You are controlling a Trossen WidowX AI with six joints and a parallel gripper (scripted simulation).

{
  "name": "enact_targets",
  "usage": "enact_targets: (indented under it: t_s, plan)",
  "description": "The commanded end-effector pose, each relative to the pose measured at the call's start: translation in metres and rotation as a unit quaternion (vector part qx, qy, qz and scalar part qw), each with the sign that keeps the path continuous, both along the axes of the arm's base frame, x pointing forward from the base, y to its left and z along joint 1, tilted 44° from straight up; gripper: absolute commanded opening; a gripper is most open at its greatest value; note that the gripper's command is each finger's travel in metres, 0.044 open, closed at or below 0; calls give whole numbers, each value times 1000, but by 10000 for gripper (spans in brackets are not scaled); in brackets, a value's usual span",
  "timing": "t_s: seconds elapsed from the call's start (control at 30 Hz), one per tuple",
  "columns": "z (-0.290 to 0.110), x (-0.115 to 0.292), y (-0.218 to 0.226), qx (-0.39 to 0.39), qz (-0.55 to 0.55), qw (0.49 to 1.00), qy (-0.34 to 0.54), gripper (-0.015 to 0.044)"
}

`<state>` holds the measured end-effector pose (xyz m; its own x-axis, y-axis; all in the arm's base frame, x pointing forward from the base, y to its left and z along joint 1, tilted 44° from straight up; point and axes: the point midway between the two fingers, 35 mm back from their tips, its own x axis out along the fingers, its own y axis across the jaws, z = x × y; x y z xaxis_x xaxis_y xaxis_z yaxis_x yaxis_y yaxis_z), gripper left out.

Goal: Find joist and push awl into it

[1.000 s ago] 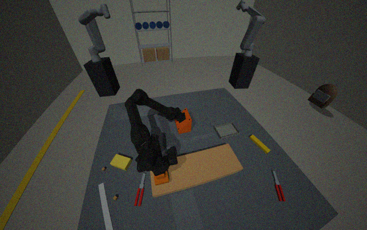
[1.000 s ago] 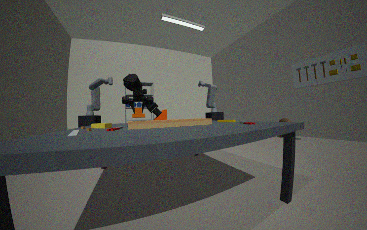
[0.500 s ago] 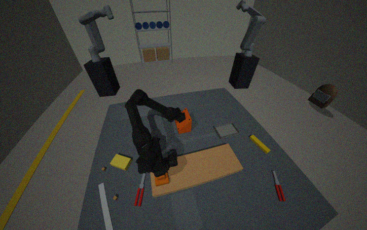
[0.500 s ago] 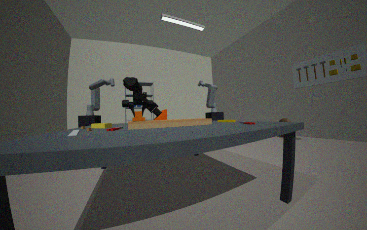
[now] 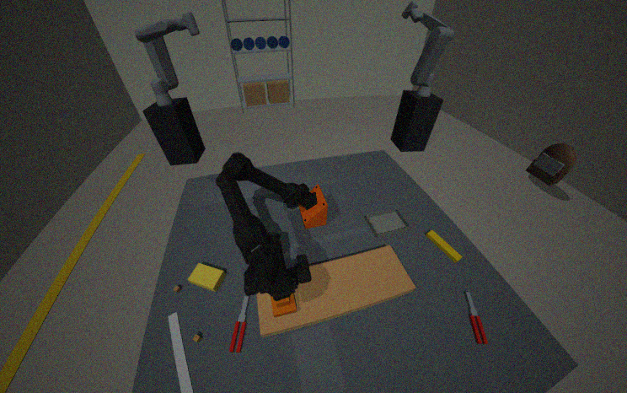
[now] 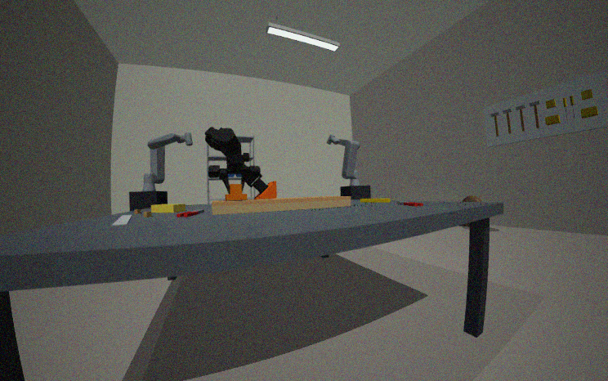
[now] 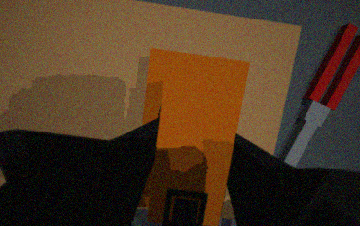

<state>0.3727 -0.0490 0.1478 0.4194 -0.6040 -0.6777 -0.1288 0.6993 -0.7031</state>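
Stud finder (image 5: 283, 305) | flat on panel (image 5: 361, 282) end | long axis crosswise to panel | gripped by pincer (image 5: 281, 296)

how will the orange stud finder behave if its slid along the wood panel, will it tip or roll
The stud finder looks like a flat-faced rigid block, so it probably slides rather than rolls. It sits low on the panel, so tipping seems unlikely while the gripper has its jaws shut on it. It is near the panel's end, where an outward push could overhang it.

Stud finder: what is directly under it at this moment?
The stud finder, clamped in the gripper, sits over the tan floor panel's near-left corner. Whether it touches, and the joist below, cannot be seen.
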Motion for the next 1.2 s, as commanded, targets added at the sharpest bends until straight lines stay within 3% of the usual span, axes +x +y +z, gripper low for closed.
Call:
enact_targets:
  t_s: [0.0, 1.17]
  plan:
    - [-8, -1, 6, 1, 0, 1000, 1, 0]
    - [-59, -11, 58, 3, 1, 1000, 2, 0]
